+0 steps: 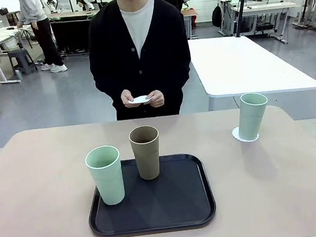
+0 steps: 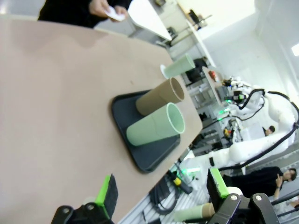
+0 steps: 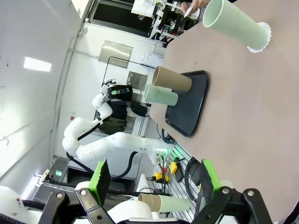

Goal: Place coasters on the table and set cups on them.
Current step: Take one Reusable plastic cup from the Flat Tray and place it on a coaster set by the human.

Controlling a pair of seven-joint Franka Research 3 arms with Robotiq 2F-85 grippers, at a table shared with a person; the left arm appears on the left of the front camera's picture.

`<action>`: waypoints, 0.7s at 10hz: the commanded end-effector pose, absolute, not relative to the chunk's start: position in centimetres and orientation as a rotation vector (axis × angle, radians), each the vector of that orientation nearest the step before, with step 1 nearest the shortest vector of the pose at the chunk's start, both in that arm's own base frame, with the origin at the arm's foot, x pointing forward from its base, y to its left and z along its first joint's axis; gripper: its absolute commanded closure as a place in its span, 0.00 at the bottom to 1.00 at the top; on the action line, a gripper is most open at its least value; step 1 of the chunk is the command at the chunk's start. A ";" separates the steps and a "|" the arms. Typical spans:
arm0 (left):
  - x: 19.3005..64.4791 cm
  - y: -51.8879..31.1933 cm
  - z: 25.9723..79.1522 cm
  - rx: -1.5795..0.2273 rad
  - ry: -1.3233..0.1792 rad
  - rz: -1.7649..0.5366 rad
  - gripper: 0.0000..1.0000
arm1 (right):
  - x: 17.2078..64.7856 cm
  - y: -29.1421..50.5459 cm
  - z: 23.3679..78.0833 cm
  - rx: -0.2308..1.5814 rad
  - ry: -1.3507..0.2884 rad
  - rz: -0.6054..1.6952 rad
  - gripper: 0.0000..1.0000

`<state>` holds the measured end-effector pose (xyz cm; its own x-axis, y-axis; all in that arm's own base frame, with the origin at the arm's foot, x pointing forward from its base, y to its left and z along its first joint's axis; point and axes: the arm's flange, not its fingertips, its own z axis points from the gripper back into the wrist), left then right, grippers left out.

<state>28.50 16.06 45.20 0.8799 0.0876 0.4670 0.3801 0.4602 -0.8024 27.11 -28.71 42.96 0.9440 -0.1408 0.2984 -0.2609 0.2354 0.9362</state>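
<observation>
Tan surface [image 1: 41, 193] first: one mint cup [image 1: 252, 115] stands on a coaster [image 1: 245, 138] at far right — done. The second mint cup [image 1: 106, 175] and brown cup [image 1: 146, 152] sit on the black tray [image 1: 184, 209]; the person's hands [image 1: 156, 99] hold what look like the spare coasters [image 1: 140, 100]. My left gripper [image 2: 162, 179] and right gripper [image 3: 153, 165] gape wide — empty.

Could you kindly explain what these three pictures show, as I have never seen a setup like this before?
Gladly. One picture looks across a tan table at a person; the other two come from cameras on two robot arms' wrists. The left tool and right tool, each a two-fingered clamp, are open and hold nothing. A black tray carries a green cup and a brown cup. A second green cup stands on a lacy white coaster to the right. The person's hands hold a small white item.
</observation>
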 end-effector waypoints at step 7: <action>28.4 16.1 45.2 -1.093 -0.496 -0.199 0.00 | 27.1 -28.8 42.8 1.342 -0.357 0.080 0.00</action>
